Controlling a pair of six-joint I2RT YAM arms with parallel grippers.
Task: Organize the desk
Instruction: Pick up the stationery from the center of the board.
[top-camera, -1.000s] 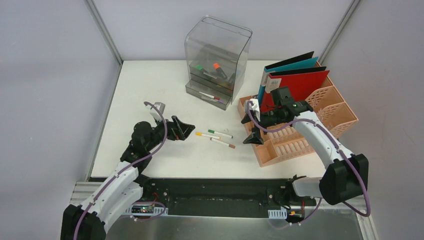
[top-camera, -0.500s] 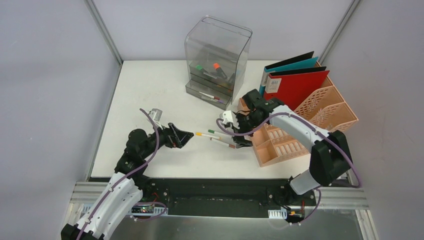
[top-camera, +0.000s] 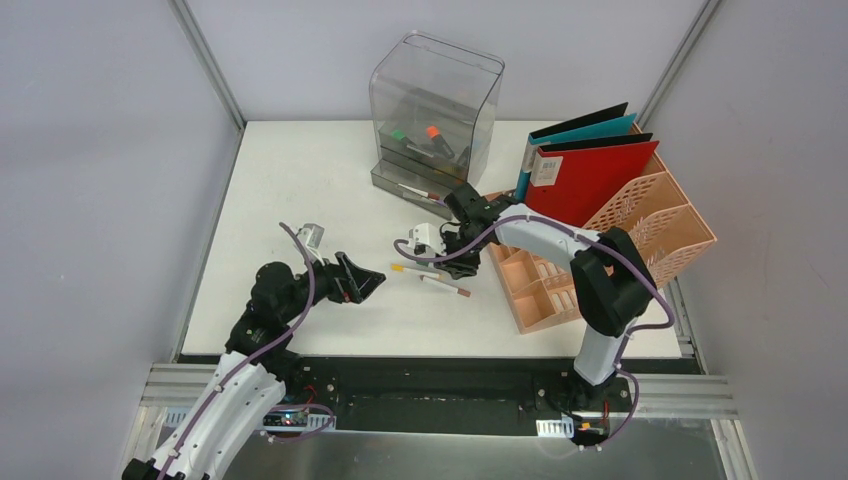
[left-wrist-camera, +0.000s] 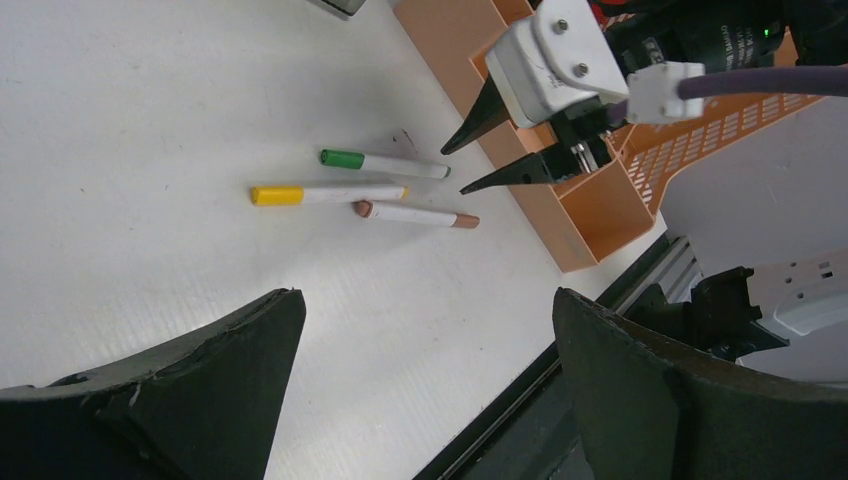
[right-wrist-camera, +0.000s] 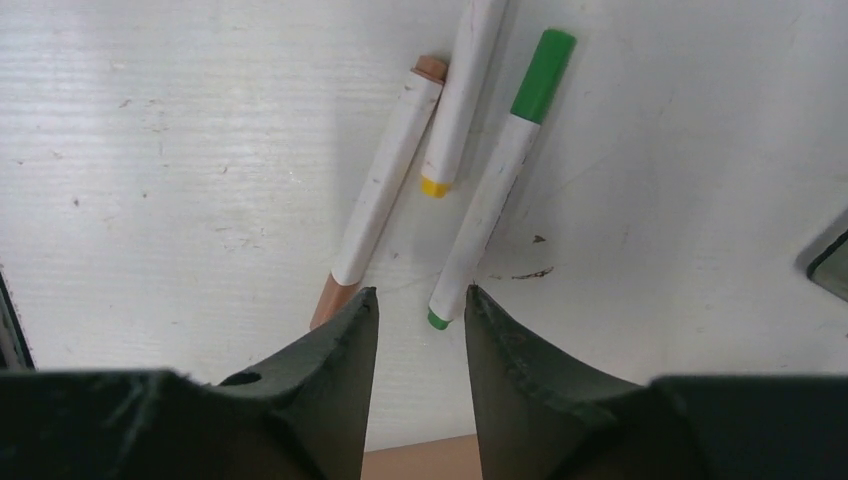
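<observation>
Three white markers lie together on the white desk (top-camera: 300, 180): one with a green cap (right-wrist-camera: 495, 190), one with a yellow cap (right-wrist-camera: 460, 100) and one with a brown cap (right-wrist-camera: 380, 190). My right gripper (right-wrist-camera: 420, 293) hovers low over them. Its jaws stand narrowly apart, the green marker's tail just ahead of the gap, nothing held. The left wrist view shows that gripper (left-wrist-camera: 453, 171) beside the green marker (left-wrist-camera: 385, 164), the yellow marker (left-wrist-camera: 325, 192) and the brown marker (left-wrist-camera: 415, 214). My left gripper (top-camera: 365, 277) stands wide open and empty, left of the markers.
A clear grey drawer box (top-camera: 432, 115) with markers inside stands at the back, its bottom drawer (top-camera: 415, 190) pulled out. A peach file rack (top-camera: 610, 250) at the right holds a red folder (top-camera: 590, 175) and a teal folder (top-camera: 580, 130).
My right arm swung left from the file rack to above the markers, and its jaws narrowed from wide open. The left gripper shifted slightly and stays open.
</observation>
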